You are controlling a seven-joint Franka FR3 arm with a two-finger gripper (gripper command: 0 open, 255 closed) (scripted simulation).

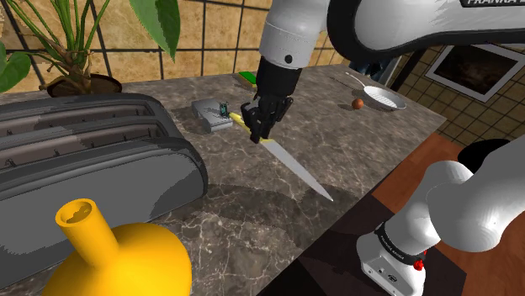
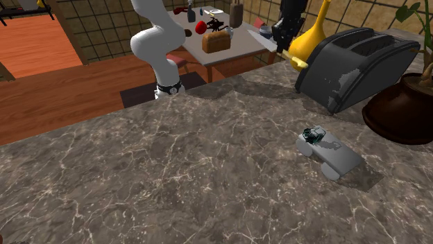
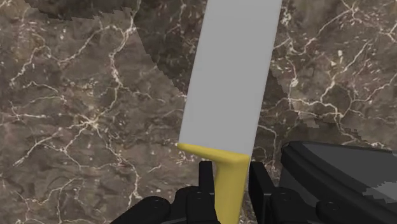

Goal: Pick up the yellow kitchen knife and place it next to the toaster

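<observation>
Yellow and glossy, a long-necked vase stands nearest, at the shoulder view's lower left, by the near end of a broad grey two-slot toaster. The toaster lies lengthwise on the dark, white-veined marble countertop.

Toward the middle of the stone, the all-black two-finger gripper hangs from the white arm. It is clamped on the yellow handle of a kitchen knife with a long pale grey blade. In the wrist view a black finger presses on each side of that handle.

The blade slants away from the toaster toward the counter's edge on the robot's side. Its shadow lies offset on the marble, so the knife seems to hang clear of the surface. The toaster is near the knife but apart from it.

Just beyond the gripper, a small grey box with a dark green bit on top rests on the stone. Farther on, at the back edge, sits a small green object. Toward the far corner lies a shallow white dish with a thin handle, a little brown ball just beside it. Behind the toaster, a dark pot holds a leafy green plant.
</observation>
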